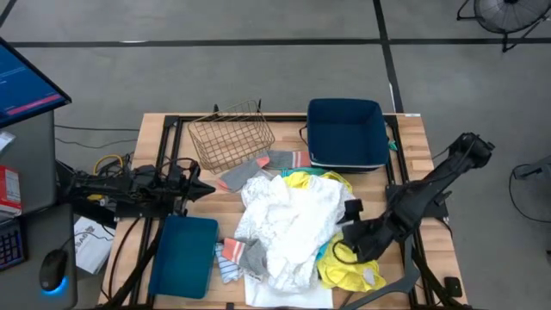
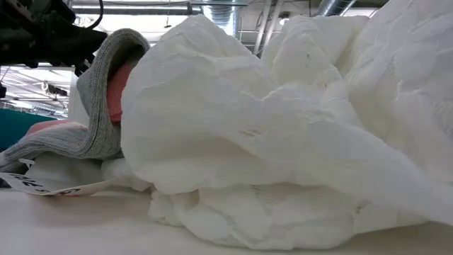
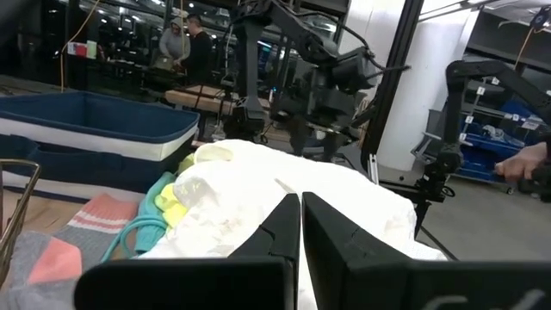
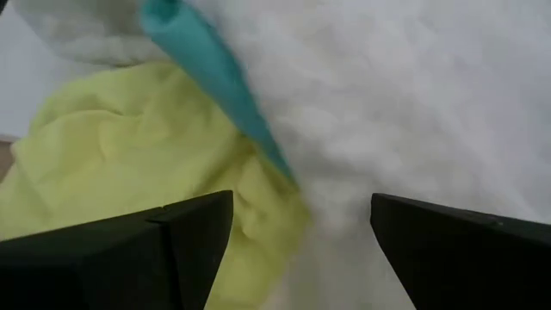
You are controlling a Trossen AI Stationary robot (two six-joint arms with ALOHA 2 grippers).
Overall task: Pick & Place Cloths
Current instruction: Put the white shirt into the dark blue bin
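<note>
High view, landmark: white cloth (image 1: 288,226), the big crumpled heap at the middle of the table (image 1: 155,138); every place below was taken from it.
Right gripper (image 1: 343,226): above the heap's right edge, fingers spread wide; in the right wrist view the gripper (image 4: 301,228) stood over white and yellow fabric with nothing between the fingers.
Yellow cloth (image 1: 349,271): tucked under the heap's right and lower-right edge, touching it, below the right gripper.
Teal cloth (image 4: 215,77): a narrow strip lying across the seam between the yellow and the white.
Left gripper (image 1: 205,189): to the heap's left, apart from it, fingers pressed together and empty; its wrist view showed the gripper (image 3: 300,211) pointing at the heap.
Socks (image 1: 237,257): small grey, coral and striped pieces touching the heap's lower-left edge; more of them (image 1: 267,164) lay at its upper edge.
Wire basket (image 1: 231,138): up and left of the heap, near it.
Deep blue bin (image 1: 346,131): up and right of the heap, just beside its upper edge.
Flat blue bin (image 1: 182,254): left of the heap, beyond the socks.
Open room: bare wood showed left of the wire basket.
</note>
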